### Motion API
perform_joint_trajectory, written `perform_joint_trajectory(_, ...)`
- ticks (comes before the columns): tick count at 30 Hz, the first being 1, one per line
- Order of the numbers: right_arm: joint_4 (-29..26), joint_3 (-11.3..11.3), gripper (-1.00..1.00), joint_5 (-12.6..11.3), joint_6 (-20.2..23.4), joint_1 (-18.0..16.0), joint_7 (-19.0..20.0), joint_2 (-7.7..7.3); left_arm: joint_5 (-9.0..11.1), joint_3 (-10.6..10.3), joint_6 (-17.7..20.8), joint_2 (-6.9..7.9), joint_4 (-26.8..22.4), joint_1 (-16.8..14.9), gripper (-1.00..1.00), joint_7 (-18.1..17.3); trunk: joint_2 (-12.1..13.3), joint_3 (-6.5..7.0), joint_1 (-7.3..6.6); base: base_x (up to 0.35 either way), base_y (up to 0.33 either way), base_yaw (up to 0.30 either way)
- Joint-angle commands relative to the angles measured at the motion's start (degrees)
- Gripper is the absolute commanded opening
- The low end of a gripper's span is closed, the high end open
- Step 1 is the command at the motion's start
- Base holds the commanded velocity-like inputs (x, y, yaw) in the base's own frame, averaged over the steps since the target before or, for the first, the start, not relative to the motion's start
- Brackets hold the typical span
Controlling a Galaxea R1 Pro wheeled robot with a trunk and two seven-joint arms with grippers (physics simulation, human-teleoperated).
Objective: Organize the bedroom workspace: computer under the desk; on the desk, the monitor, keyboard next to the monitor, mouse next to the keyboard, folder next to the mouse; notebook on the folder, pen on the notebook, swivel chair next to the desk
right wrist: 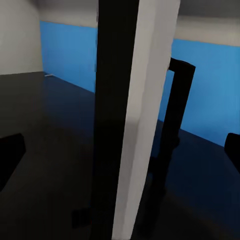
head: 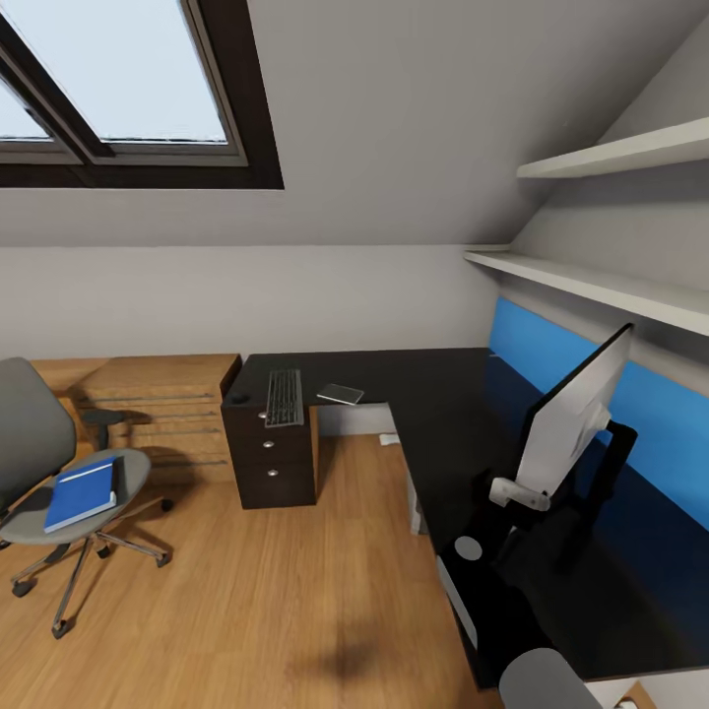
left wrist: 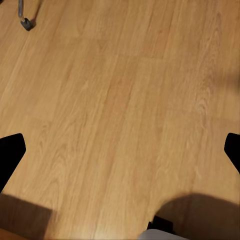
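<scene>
My right gripper (right wrist: 120,150) is stretched out over the desk (head: 433,414), its two fingertips (right wrist: 10,155) spread wide with the monitor (head: 571,414) standing edge-on between them, not pinched; nothing is grasped. The monitor stands on the desk just in front of the blue back panel (head: 640,414). My left gripper (left wrist: 120,150) hangs low, pointing down at the wood floor (left wrist: 115,100), its fingers parted and empty, with one castor (left wrist: 26,23) of the swivel chair (head: 59,473) at the edge of its sight. On the desk's far wing lie the keyboard (head: 284,397), the mouse (head: 237,398) just beside it, and the notebook (head: 341,394) on the keyboard's other side. The folder (head: 84,492) rests on the swivel chair's seat, well apart from the desk.
</scene>
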Motion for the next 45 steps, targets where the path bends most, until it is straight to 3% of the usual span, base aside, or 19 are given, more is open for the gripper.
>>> perform_joint_trajectory(1, 0.06, 0.01, 1.0, 0.09, -0.25, -0.05, -0.2, -0.01, 0.48, -0.39, -0.17, 0.05, -0.03, -0.02, 1.0, 0.24, -0.07, -0.09, 0.02, 0.019, 0.006, 0.0)
perform_joint_trajectory(13, 0.14, -0.81, 1.0, -0.25, 0.09, -0.05, 0.39, -3.21, 0.48, -0.39, -0.17, 0.05, 0.0, -0.02, 1.0, 0.24, -0.07, -0.09, 0.02, 0.002, 0.001, 0.0)
perform_joint_trajectory(27, 0.14, -0.93, 1.0, -0.26, 0.11, -0.07, 0.5, -3.42, 0.48, -0.39, -0.17, 0.05, -0.02, -0.02, 1.0, 0.24, -0.07, -0.09, 0.02, -0.011, -0.013, 0.0)
perform_joint_trajectory(45, 0.15, -0.94, 1.0, -0.26, 0.11, -0.08, 0.41, -3.42, 0.48, -0.39, -0.17, 0.12, -0.01, -0.02, 1.0, 0.24, -0.07, -0.09, 0.02, -0.148, -0.268, 0.0)
